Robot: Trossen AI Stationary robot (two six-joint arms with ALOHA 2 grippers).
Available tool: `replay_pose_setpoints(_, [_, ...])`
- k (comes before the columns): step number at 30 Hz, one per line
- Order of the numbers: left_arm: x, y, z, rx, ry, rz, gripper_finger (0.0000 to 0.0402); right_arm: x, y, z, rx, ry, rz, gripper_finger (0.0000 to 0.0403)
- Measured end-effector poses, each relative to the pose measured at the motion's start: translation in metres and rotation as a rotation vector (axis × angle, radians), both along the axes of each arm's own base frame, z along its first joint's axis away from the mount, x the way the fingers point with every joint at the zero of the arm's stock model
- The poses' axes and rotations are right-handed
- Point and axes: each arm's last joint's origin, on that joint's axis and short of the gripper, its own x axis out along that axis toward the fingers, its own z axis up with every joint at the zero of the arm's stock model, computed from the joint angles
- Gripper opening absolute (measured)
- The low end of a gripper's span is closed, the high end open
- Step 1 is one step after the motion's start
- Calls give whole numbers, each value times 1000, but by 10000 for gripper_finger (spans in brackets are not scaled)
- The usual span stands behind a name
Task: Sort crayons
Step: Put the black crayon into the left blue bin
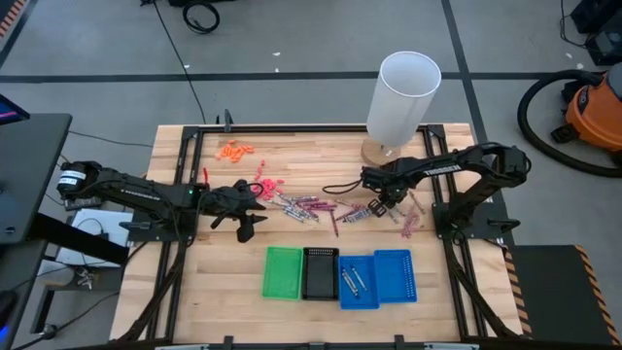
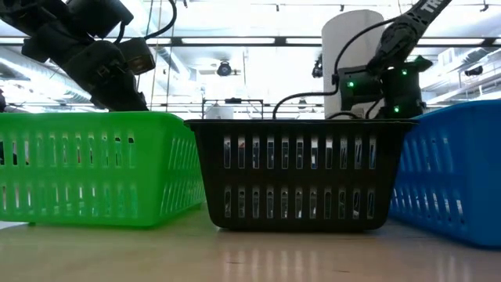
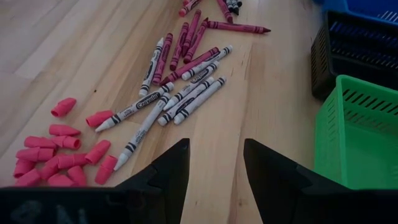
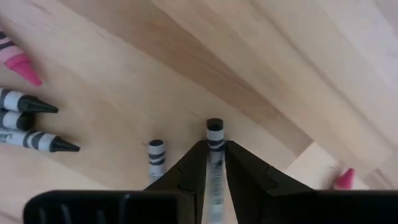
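Many crayons (image 1: 301,206), grey-silver, maroon and pinkish-red, lie loose on the wooden table between the two arms; the left wrist view shows a spread of them (image 3: 180,93). My right gripper (image 1: 386,206) points down at the right end of the scatter, still part open around a grey crayon with black bands (image 4: 215,134). A second banded crayon (image 4: 157,158) lies just beside it. My left gripper (image 3: 214,162) hovers open above bare wood at the left end of the scatter, with nothing between its fingers. My right gripper has not yet pinched the grey crayon between its two fingers, which come from above and lie across it. The crayon's flat black end (image 4: 214,124) sticks out a little past the fingertips (image 4: 200,149). I cannot tell whether it is lifted off the wood.
Near the front edge stand a green tray (image 1: 284,272), a black tray (image 1: 320,272) and two blue trays (image 1: 396,275), one holding two grey crayons (image 1: 355,280). Pink bits (image 3: 56,155) and orange bits (image 1: 235,151) lie at the left. A white cylinder (image 1: 403,97) stands at the back.
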Motion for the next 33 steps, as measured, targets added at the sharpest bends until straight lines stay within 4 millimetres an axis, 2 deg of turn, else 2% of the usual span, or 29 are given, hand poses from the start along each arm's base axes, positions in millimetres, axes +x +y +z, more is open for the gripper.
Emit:
replay_pose_setpoints(6, [0,0,0,0,-1,0,162,-2,1,-4,-3,-5,6,63])
replay_pose_setpoints(16, [0,0,0,6,0,-4,162,9,-3,5,-38,-26,63,34])
replay_pose_setpoints(25, [0,0,0,9,0,-7,162,31,-2,26,-88,-121,126,36])
replay_pose_setpoints(33, [1,0,1,12,-7,-9,162,48,11,48,-115,-210,200,36])
